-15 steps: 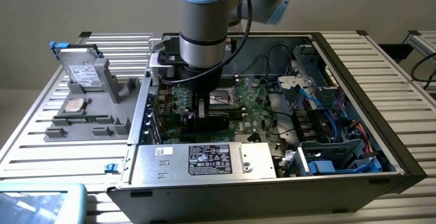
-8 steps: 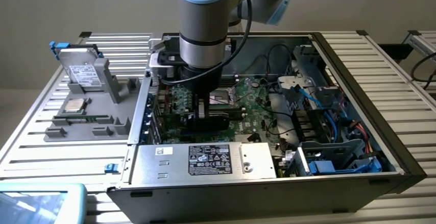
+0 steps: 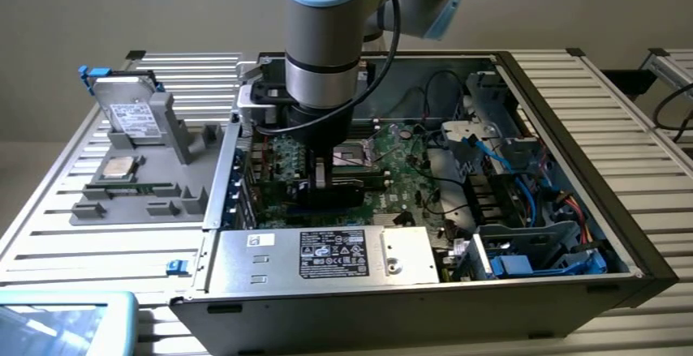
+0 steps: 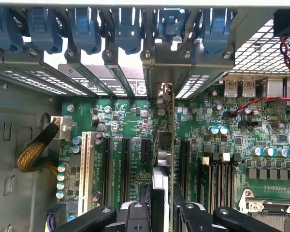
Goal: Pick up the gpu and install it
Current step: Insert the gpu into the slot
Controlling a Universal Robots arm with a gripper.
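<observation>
My gripper (image 3: pixel 323 179) reaches down into the open computer case (image 3: pixel 590 178) over the green motherboard (image 3: pixel 403 169). It is shut on the gpu (image 3: pixel 324 196), a dark card held upright just above the power supply box. In the wrist view the gpu (image 4: pixel 163 150) shows edge-on between my fingers (image 4: pixel 135 215), standing among the black expansion slots (image 4: pixel 124 164). Its metal bracket end reaches the rear slot openings under the blue latches (image 4: pixel 128 29). I cannot tell whether the card's edge sits fully down in a slot.
A silver power supply (image 3: pixel 324 255) lies along the case's front edge. Outside the case on the exterior view's left, a grey fixture (image 3: pixel 141 202) holds a hard drive (image 3: pixel 132 117). Blue cables (image 3: pixel 520 161) and drive bays crowd the exterior view's right. A braided yellow cable (image 4: pixel 36 147) runs beside the white slot (image 4: pixel 86 164).
</observation>
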